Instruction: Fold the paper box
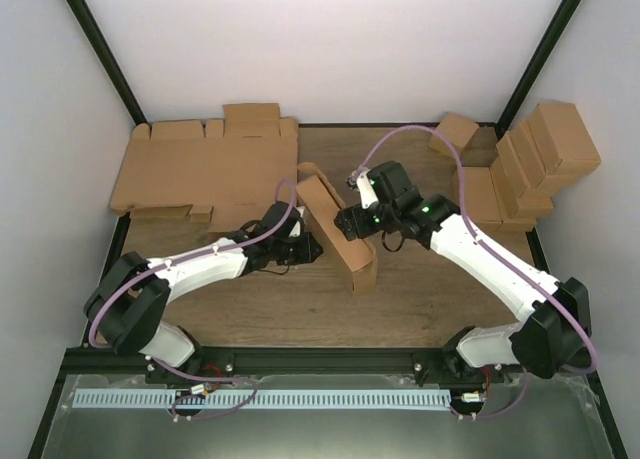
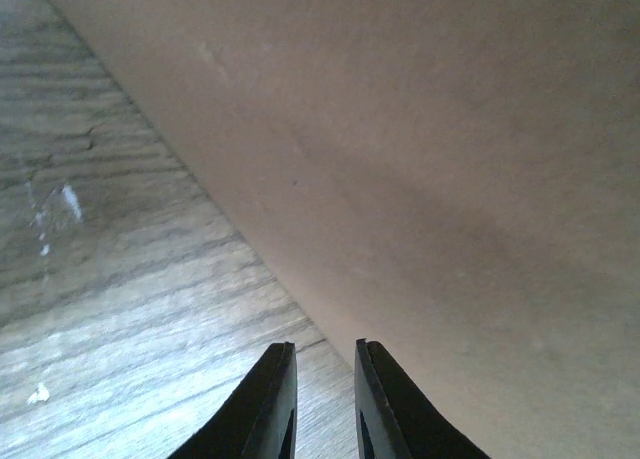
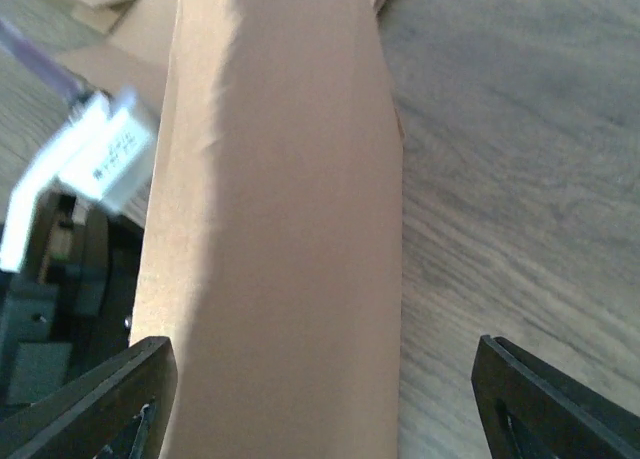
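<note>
White walls (image 1: pixel 300 49) are set round the wooden surface (image 1: pixel 430 299). The paper box (image 1: pixel 340 241) is stood on edge, long axis diagonal; right gripper (image 3: pixel 320 369) spread astride it, left gripper (image 2: pixel 325 351) slightly open, empty.

A robotics lab cell: white enclosure walls (image 1: pixel 330 49) and black frame posts (image 1: pixel 103 51) surround a wood-grain table (image 1: pixel 430 299). Two white robot arms (image 1: pixel 200 264) are bolted along its near edge.
</note>
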You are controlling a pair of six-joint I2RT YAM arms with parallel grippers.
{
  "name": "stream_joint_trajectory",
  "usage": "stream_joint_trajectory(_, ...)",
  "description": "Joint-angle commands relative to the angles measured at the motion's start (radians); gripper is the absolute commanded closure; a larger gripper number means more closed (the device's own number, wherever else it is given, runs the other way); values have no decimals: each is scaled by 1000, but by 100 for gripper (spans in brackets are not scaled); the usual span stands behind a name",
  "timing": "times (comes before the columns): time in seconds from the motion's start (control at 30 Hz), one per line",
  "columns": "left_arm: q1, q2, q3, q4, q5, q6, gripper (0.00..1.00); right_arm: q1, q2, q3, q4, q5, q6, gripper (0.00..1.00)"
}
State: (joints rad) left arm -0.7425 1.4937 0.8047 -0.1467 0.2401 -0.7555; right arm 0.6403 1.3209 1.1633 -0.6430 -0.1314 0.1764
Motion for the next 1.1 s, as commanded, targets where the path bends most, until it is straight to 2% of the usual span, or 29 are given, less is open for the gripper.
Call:
stream_joint_trajectory(0.0,-5,16,62,-32,-10,32,81,62,33,60,-110,93,6,16)
stream_joint_trajectory(0.33,-3,-7,121,-89,-51,41,80,83,48,76,-163,135,10,29)
stream_joint_trajectory(0.53,7,-54,137,-137,-111,45,80,84,55,55,-152,147,4,33)
stream_joint_trajectory(0.63,37,-93,138,-154,-104,51,75,84,61,49,-146,141,4,35)
stream_joint_trajectory(0.83,153,-112,150,-161,17,54,69,84,52,40,-141,149,6,37)
stream_joint_trajectory(0.97,191,-100,173,-129,94,82,59,84,42,41,-144,157,6,37)
stream_joint_trajectory(1.07,214,-89,200,-110,120,87,48,84,37,49,-150,151,6,37)
